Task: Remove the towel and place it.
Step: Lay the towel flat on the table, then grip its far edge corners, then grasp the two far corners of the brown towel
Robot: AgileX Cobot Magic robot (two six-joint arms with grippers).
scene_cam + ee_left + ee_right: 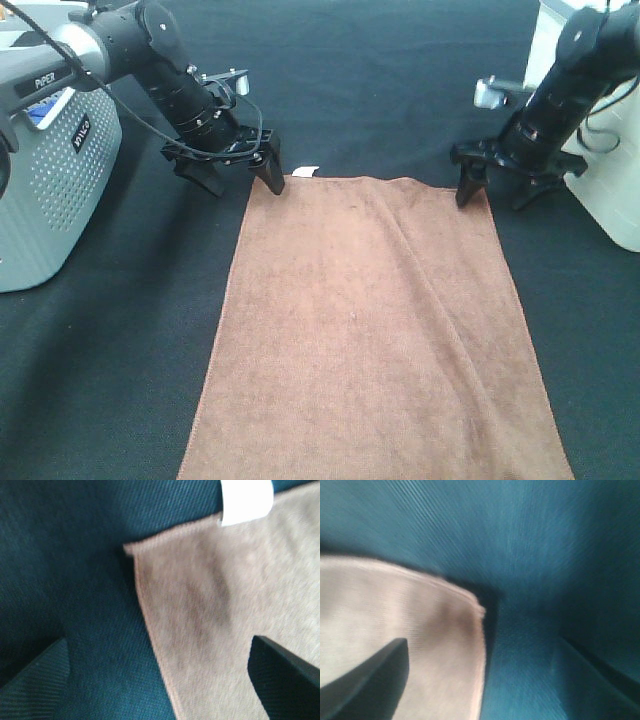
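Note:
The brown towel (375, 330) lies spread flat on the dark cloth, its far short edge carrying a small white tag (305, 171). My left gripper (242, 178) stands open over the far left corner of the towel (200, 600), one finger (285, 675) over the cloth and the other (35, 675) off it. The white tag (246, 500) shows beside that corner. My right gripper (497, 190) stands open over the far right corner (420, 625), one finger (370, 685) above the towel. Nothing is held.
A grey perforated basket (50, 190) with something blue inside stands at the far left. A white box (610, 190) sits at the right edge. Dark cloth (380, 90) covers the table around the towel.

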